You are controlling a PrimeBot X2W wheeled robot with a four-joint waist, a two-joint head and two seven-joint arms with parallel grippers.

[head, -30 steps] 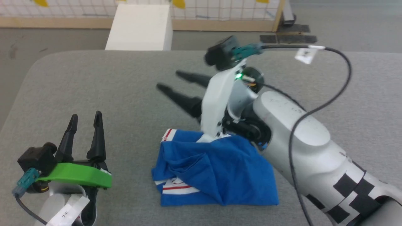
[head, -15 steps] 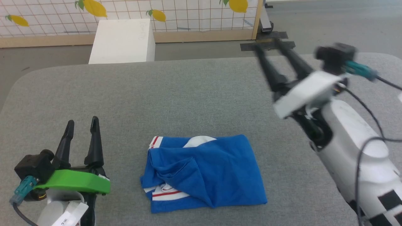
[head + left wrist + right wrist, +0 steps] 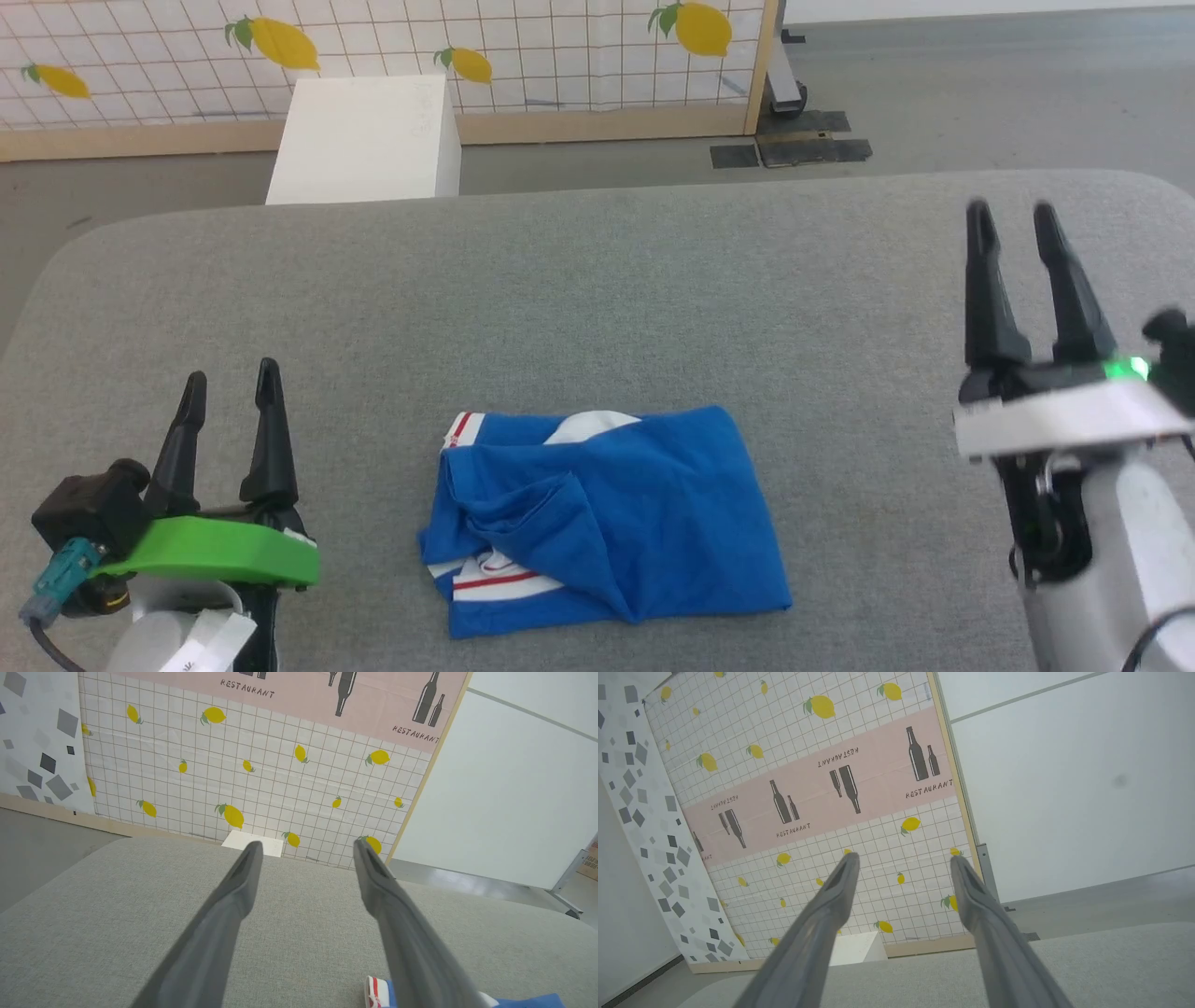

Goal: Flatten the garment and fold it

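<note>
The left gripper, long dark fingers on a green mount, stands spread and empty over the near left of the grey fabric-covered table. The right gripper, on a white mount, is likewise spread, holding nothing, at the right. Between them, touching neither, the royal-blue jersey garment with white, red-striped trim lies on that table, apparently folded into a rumpled rectangle. Past the far edge stands a white box before a lemon-printed tiled panel.
</note>
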